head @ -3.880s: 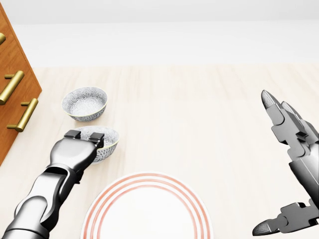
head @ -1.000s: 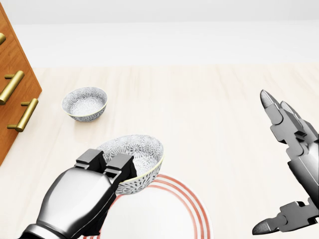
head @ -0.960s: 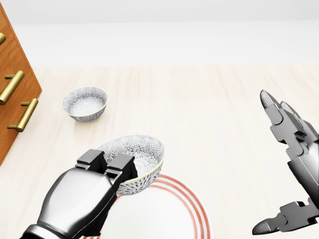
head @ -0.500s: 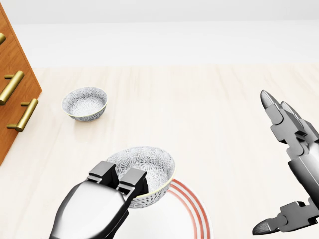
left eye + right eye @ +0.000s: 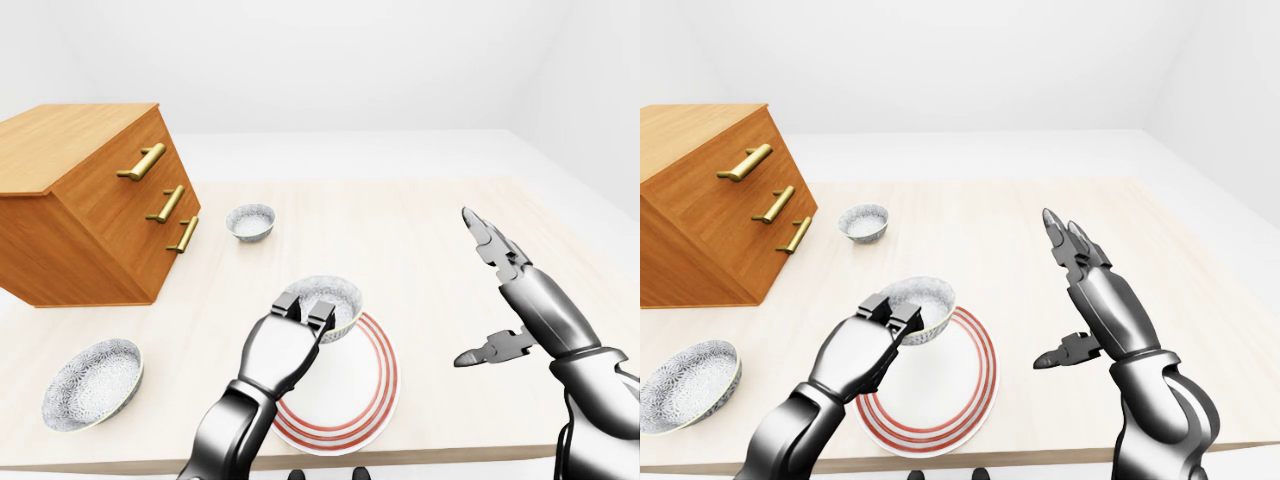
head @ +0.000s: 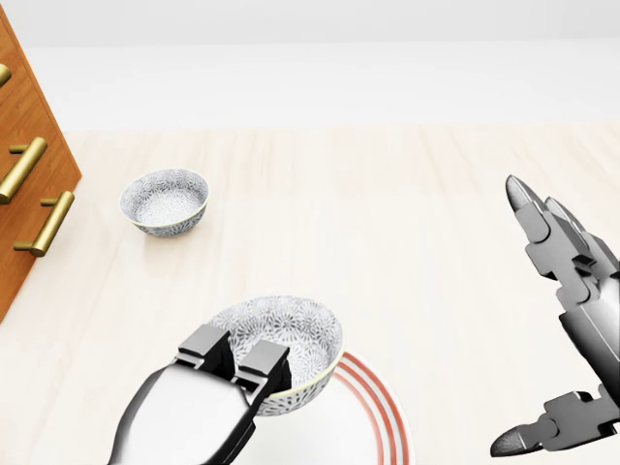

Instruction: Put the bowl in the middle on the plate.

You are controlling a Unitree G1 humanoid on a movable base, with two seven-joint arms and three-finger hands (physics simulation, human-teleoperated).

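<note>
The patterned middle bowl (image 6: 287, 341) hangs tilted over the upper-left rim of the white plate with red rings (image 5: 368, 388). My left hand (image 6: 237, 356) is shut on the bowl's near rim, its fingers (image 6: 263, 360) hooked over the edge. In the head view the hand and bowl hide most of the plate's left side. Whether the bowl's base touches the plate I cannot tell. My right hand (image 5: 478, 290) hovers open to the right of the plate, fingers spread, holding nothing.
A smaller patterned bowl (image 6: 165, 201) sits up and left of the plate. A larger one (image 5: 92, 383) lies near the table's lower-left edge. A wooden drawer chest (image 5: 90, 200) with brass handles stands at the left. The table edge (image 5: 450, 462) runs just below the plate.
My left hand has lifted the bowl off the table left of the plate and carried it right and down over the plate's rim. The right hand has not moved.
</note>
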